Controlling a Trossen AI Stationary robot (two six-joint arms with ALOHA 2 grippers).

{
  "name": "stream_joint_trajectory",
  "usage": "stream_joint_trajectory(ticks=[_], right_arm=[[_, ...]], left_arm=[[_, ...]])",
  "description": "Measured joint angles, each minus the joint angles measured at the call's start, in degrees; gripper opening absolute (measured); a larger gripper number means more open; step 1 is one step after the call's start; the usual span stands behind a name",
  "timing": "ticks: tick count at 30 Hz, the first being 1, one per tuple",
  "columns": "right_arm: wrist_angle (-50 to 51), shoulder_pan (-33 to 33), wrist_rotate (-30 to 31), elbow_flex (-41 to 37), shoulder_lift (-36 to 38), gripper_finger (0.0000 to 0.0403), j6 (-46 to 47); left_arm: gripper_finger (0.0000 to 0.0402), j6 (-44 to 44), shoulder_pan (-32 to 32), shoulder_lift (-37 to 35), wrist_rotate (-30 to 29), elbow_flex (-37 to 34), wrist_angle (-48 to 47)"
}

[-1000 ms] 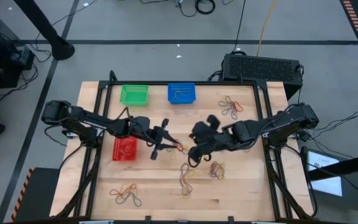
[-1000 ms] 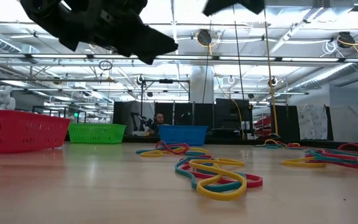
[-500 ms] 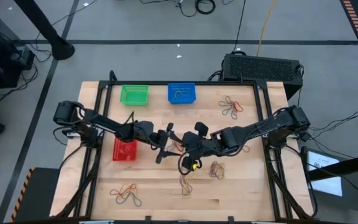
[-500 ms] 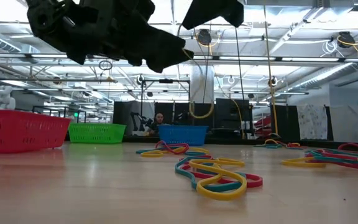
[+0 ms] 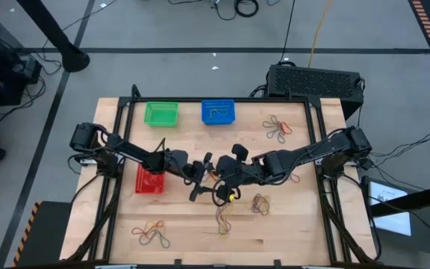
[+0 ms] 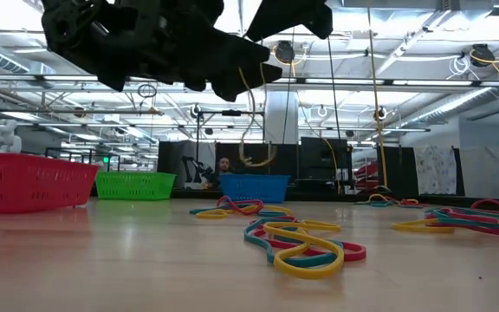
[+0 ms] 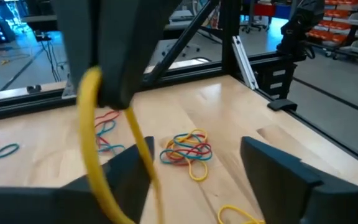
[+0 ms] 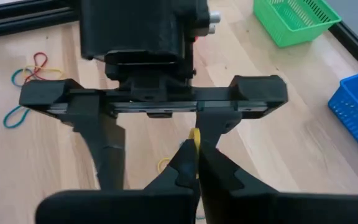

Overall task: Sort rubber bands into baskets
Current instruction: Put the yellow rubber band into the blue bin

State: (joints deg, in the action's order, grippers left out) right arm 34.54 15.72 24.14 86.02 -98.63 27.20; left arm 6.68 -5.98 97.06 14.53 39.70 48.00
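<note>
On table: three baskets, roughly six rubber band clusters.

We are in a robotics lab or industrial workshop hall. We see a wooden table in a black metal frame on a grey floor marked with dark tape lines, loose cables, exposed ceiling trusses, and storage racks of orange bins.
</note>
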Motion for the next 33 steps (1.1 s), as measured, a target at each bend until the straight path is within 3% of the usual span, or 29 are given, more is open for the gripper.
stream_joint_trajectory(ticks=[3,9,16,23,27,33], right_arm=[[0.0,0.0,0.0,0.0,0.0,0.0000,0.0],[0.7,0.0,-0.3,0.0,0.0,0.0000,-0.4],[1.7,0.0,-0.3,0.0,0.0,0.0010,-2.5],[7.7,0.0,0.1,0.1,0.4,0.0079,-5.0],[16.9,0.5,2.8,-0.2,-0.2,0.0113,2.6],[16.5,2.1,10.3,-8.0,-0.7,0.0133,10.2]], left_arm=[[0.0177,0.1,0.2,0.0,0.0,0.0,-0.6],[0.0017,-1.0,1.9,0.0,0.0,0.0,-2.7],[0.0004,-3.4,3.2,-0.8,0.0,0.0,-3.9],[0.0003,-2.7,5.1,-7.9,-4.7,0.0,-15.6],[0.0002,0.8,8.4,-13.9,-11.1,0.0,-24.8],[0.0001,6.1,17.7,-17.5,-11.7,2.3,-26.2]])
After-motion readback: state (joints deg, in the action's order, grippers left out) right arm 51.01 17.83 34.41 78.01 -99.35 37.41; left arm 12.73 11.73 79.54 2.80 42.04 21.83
